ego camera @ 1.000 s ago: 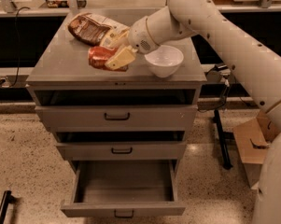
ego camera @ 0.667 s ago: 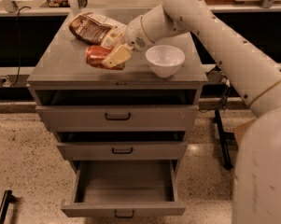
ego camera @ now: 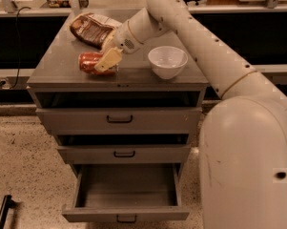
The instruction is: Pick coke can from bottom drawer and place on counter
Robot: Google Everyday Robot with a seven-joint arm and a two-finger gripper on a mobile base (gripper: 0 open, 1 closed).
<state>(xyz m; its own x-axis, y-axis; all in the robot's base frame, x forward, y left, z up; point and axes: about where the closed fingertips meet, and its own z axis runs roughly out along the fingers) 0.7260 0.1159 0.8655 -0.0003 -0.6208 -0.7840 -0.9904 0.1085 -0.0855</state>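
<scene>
Coke can [ego camera: 88,62]: on its side on the table [ego camera: 57,67], close to the front edge and left of the middle; red body in view, right end covered by the claw.
Long axis: roughly parallel to the front edge, running left to right in the camera view; not upright.
Claw [ego camera: 107,60]: over the can's right end, reaching in from the direction of the back right corner.
Claw state: still clamped on the can.
Key relation: can lying away from the claw toward the left edge; claw set across the axis at one end, not at the can's middle.
Bottom drawer [ego camera: 95,214]: pulled out below the front edge, no can inside.
White bowl [ego camera: 168,61]: just right of the claw, near the front edge, apart from the can.
Snack bag [ego camera: 93,28]: toward the back left corner, near the can, with a strip of bare table between.
Step, as judged: placing nearly done, with the can down on the table; letting go and lifting away probably not yet done.
Next move, as judged: a lift straight up from the can's end, then back toward the back right corner.
Risk: free to roll toward the front edge if nudged on the way out.
</scene>
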